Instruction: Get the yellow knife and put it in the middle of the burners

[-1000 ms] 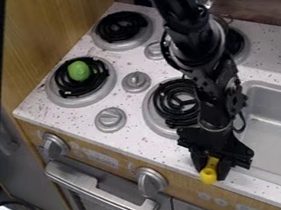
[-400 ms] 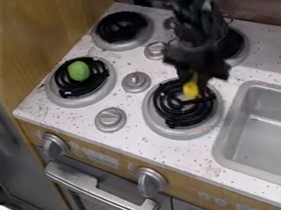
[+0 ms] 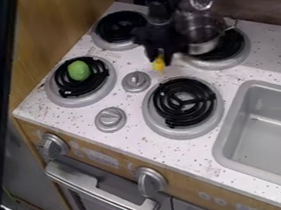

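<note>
The gripper (image 3: 159, 59) hangs over the middle of the stove top, between the four burners and just right of the central knob. It is shut on the yellow knife (image 3: 158, 64), whose yellow end pokes out below the fingers; the rest of the knife is hidden by the gripper. Around it lie the front right burner (image 3: 184, 100), the front left burner (image 3: 88, 89), the back left burner (image 3: 121, 26) and the back right burner (image 3: 231, 45).
A green round object (image 3: 78, 70) sits on the front left burner. A clear and metal pot (image 3: 200, 33) stands on the back right burner, close to the gripper's right. The sink (image 3: 268, 121) is at the right. Knobs (image 3: 110, 119) rise from the stove top.
The gripper has moved from the counter's front edge beside the sink, back and left past the front right burner, carrying the yellow knife. The pot behind the arm has come into view.
</note>
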Controlling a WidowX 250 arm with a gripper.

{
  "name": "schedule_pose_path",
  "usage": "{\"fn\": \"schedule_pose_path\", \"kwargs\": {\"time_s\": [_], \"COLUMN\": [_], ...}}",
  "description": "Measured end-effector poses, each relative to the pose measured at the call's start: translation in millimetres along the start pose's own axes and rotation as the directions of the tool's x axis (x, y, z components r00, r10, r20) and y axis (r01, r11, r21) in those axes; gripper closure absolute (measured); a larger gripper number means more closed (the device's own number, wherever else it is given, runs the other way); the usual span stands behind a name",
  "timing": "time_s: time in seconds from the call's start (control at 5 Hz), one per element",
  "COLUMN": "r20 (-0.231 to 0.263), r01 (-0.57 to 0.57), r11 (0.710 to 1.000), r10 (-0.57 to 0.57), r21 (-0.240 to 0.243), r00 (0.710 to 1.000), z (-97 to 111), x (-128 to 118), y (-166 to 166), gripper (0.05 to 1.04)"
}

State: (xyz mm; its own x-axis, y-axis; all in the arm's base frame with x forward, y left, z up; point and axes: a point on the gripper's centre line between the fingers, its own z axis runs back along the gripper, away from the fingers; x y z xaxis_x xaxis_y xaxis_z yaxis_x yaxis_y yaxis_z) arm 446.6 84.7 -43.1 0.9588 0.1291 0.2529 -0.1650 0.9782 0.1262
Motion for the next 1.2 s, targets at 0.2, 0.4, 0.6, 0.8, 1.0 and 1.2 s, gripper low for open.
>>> {"fn": "schedule_pose_path", "kwargs": {"time_s": [0.2, 0.4, 0.6, 0.8, 1.0, 1.2], "r20": [0.008, 0.006, -0.043, -0.066, -0.083, -0.058], "r01": [-0.033, -0.050, -0.067, -0.083, -0.074, -0.054], "r11": [0.999, 0.998, 0.997, 0.996, 0.997, 0.999], "r10": [0.033, 0.050, 0.069, 0.085, 0.076, 0.053], "r21": [0.025, 0.032, 0.039, 0.037, 0.024, -0.006], "r00": [0.999, 0.999, 0.997, 0.994, 0.994, 0.997], "z": [-1, -3, -20, -22, -26, -4], "x": [7, 12, 4, 3, -4, -11], "y": [23, 31, 37, 40, 37, 34], "gripper": [0.753, 0.753, 0.753, 0.688, 0.375, 0.120]}}
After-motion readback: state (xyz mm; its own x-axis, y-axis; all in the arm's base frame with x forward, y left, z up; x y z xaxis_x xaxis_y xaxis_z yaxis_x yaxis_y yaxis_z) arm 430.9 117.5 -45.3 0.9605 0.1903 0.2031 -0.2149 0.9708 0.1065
